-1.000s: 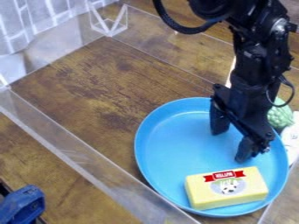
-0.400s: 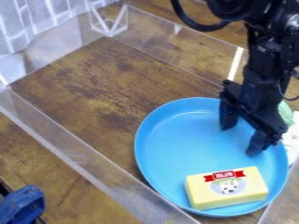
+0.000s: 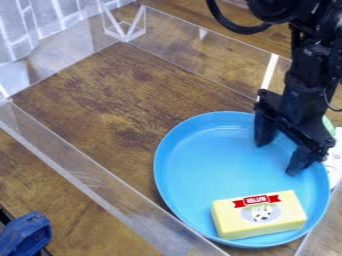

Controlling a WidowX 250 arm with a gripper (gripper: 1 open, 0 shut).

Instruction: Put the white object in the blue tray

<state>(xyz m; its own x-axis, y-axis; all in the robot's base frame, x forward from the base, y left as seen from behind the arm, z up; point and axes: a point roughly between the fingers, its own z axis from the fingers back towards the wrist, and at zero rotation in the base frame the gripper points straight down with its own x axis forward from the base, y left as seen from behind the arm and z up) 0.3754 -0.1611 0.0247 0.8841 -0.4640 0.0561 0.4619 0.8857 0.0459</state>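
The blue tray (image 3: 214, 175) lies on the wooden table at the lower right. A yellow block with a red-white label (image 3: 259, 215) rests on its near side. My black gripper (image 3: 291, 150) hangs over the tray's far right rim. It is open, with bare blue plate showing between its fingers (image 3: 266, 133). Of the white object (image 3: 335, 150) only a pale sliver shows at the right edge of the view, just past the right finger and outside the tray. A bit of the bumpy green gourd (image 3: 326, 127) peeks out behind the gripper.
Clear acrylic walls (image 3: 80, 165) fence the wooden table (image 3: 147, 100) on the left and near sides. A clear plastic stand (image 3: 127, 20) is at the back. A blue thing (image 3: 20, 236) sits outside the wall at the bottom left.
The gripper has shifted to the right, from the tray's inside toward its right rim, and has stayed open. It now hides more of the gourd and the white object.
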